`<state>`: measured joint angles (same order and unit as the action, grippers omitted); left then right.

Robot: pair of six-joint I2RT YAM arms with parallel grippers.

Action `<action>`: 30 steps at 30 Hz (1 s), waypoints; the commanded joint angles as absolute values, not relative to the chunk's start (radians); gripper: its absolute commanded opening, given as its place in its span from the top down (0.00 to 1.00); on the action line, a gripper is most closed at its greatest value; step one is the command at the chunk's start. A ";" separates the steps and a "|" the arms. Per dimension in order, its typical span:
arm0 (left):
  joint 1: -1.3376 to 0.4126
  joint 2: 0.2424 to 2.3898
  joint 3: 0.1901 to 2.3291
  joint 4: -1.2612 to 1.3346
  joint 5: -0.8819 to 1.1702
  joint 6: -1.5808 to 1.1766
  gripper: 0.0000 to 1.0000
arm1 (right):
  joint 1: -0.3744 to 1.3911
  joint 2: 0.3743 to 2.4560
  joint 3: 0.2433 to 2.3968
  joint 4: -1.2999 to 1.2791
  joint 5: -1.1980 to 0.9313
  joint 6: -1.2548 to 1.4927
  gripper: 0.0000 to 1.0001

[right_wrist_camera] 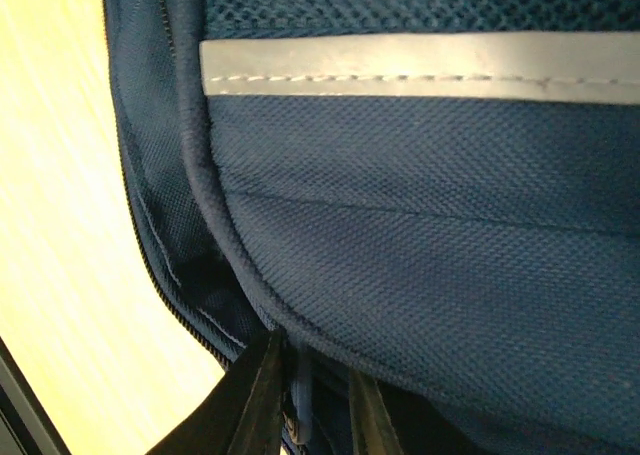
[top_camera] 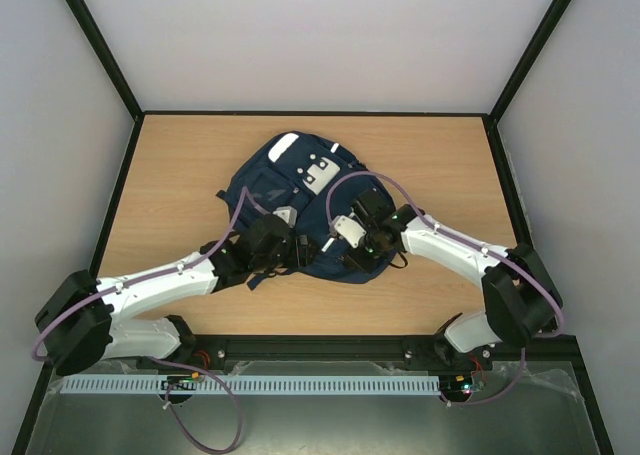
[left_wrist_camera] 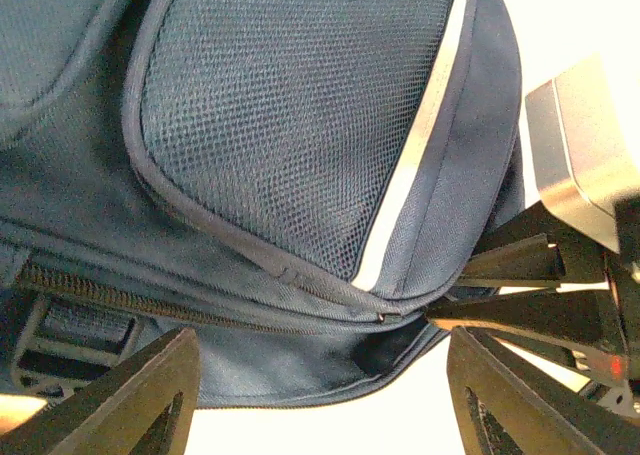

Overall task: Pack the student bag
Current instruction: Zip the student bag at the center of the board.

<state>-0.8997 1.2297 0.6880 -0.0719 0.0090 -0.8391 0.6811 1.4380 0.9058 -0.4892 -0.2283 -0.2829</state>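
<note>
Left gripper [left_wrist_camera: 322,347]: its two fingers stand wide apart. It holds nothing. It sits at the near left edge of the bag, and the bag's bottom seam lies in front of the gap.
Right gripper [right_wrist_camera: 315,363]: its two fingers are pinched close. A small blue zip tab [right_wrist_camera: 300,403] sits between them, so it is grasping the tab. It is at the near right edge of the bag, under the grey stripe [right_wrist_camera: 420,63].
The two grippers: both are at the near end of the bag, close to each other, one on each side of the same corner.
Bag [top_camera: 300,190]: a big dark blue backpack. It lies flat in the middle of the bench [top_camera: 180,175], with the pocket side up.
Bag's long line: it runs from far to near, tipped a little, far left to near right.
Bag's ends: the narrow end with the white patch points to the far side. The wide end points to the arms.
Net pocket [left_wrist_camera: 290,105]: it faces up, next to the stripe.
</note>
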 commanded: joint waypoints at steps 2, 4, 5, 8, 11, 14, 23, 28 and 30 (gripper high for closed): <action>-0.928 1.184 0.644 -0.023 -0.054 -0.954 0.29 | 0.687 1.473 0.939 -0.492 -0.217 -0.251 0.87; -0.931 1.176 0.624 -0.001 -0.065 -0.995 0.29 | 0.687 1.471 0.931 -0.492 -0.214 -0.252 0.92; -0.931 1.173 0.612 0.018 -0.068 -1.023 0.29 | 0.687 1.466 0.925 -0.492 -0.214 -0.252 0.95; -0.935 1.173 0.579 0.084 -0.072 -1.097 0.31 | 0.687 1.440 0.914 -0.491 -0.210 -0.253 0.99; -0.940 1.183 0.566 0.131 -0.086 -1.148 0.35 | 0.686 1.404 0.906 -0.496 -0.218 -0.258 0.99; -0.940 1.215 0.581 0.153 -0.083 -1.169 0.39 | 0.687 1.381 0.899 -0.502 -0.225 -0.262 0.99; -0.958 1.331 0.628 0.235 -0.016 -1.224 0.54 | 0.686 1.367 0.894 -0.500 -0.240 -0.265 0.99; -0.965 1.379 0.634 0.283 0.005 -1.270 0.58 | 0.687 1.365 0.889 -0.502 -0.249 -0.267 0.99; -0.965 1.400 0.641 0.301 0.012 -1.277 0.62 | 0.687 1.364 0.886 -0.502 -0.255 -0.267 0.99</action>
<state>-0.9592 1.3636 0.6083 0.2314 -0.0032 -1.2373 0.6811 1.3903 0.8993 -0.4915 -0.2287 -0.2619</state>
